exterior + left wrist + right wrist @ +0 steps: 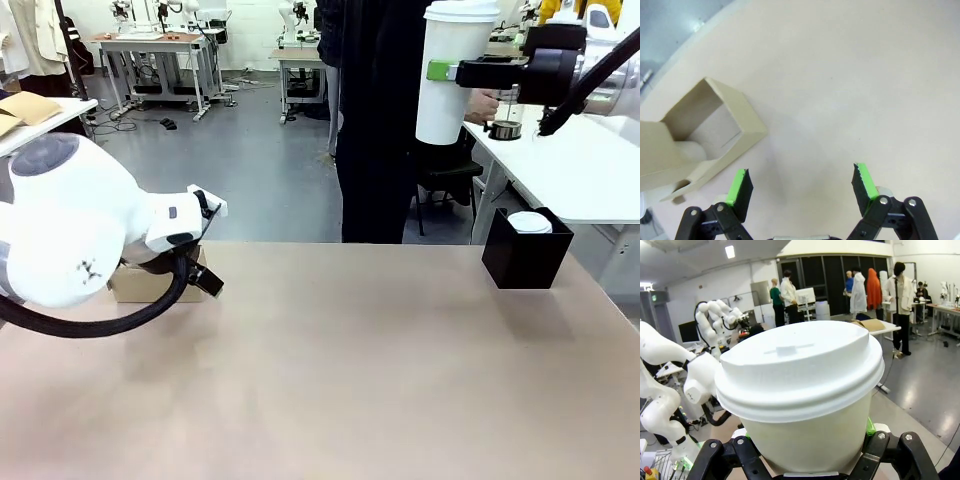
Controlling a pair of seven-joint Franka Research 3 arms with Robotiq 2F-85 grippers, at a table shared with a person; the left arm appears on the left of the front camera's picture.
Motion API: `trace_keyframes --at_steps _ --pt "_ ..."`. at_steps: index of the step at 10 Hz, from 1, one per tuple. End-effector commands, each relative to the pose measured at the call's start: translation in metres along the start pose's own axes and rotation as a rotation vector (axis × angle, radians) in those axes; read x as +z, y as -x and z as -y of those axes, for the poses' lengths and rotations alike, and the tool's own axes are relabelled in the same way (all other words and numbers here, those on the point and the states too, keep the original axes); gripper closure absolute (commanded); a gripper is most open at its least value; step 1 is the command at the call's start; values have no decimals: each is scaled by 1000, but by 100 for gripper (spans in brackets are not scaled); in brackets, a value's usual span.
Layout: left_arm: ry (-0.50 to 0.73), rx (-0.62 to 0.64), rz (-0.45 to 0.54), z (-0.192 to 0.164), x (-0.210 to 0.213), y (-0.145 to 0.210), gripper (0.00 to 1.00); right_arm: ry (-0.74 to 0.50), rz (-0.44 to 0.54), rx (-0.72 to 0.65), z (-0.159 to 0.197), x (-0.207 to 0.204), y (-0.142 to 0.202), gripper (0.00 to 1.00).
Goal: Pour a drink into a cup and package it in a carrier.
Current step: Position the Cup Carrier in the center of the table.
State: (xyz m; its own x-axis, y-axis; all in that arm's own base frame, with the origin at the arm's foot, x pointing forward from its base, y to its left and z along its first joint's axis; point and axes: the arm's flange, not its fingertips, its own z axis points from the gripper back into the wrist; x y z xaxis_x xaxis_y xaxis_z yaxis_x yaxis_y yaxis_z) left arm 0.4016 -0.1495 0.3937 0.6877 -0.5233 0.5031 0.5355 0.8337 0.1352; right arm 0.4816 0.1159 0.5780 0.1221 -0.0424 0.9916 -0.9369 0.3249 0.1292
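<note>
My right gripper is shut on the tall white cup, held upright high above the table's far right. A white lid caps the cup, so the drink is hidden. In the right wrist view the gripper clamps the cup's body from both sides. The brown cardboard carrier sits at the table's left, partly behind my left arm. Just right of the carrier, my left gripper hangs open over bare table with nothing between its green pads. In the front view that gripper points down.
A black square box holding a shorter white lidded cup stands at the far right of the table. A person in dark clothes stands beyond the far edge, a hand near a glass vessel on a side table.
</note>
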Motion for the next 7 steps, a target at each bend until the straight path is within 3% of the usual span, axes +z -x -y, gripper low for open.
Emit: trace_keyframes --at_steps 1,4,7 --pt "8 70 -47 -2 59 -19 0 11 10 19 1 -3 -4 19" --pt "-59 202 -96 -29 124 -61 0 11 10 19 1 -3 -4 19" --pt "-84 376 -131 -91 142 -95 0 11 10 19 1 -3 -4 19"
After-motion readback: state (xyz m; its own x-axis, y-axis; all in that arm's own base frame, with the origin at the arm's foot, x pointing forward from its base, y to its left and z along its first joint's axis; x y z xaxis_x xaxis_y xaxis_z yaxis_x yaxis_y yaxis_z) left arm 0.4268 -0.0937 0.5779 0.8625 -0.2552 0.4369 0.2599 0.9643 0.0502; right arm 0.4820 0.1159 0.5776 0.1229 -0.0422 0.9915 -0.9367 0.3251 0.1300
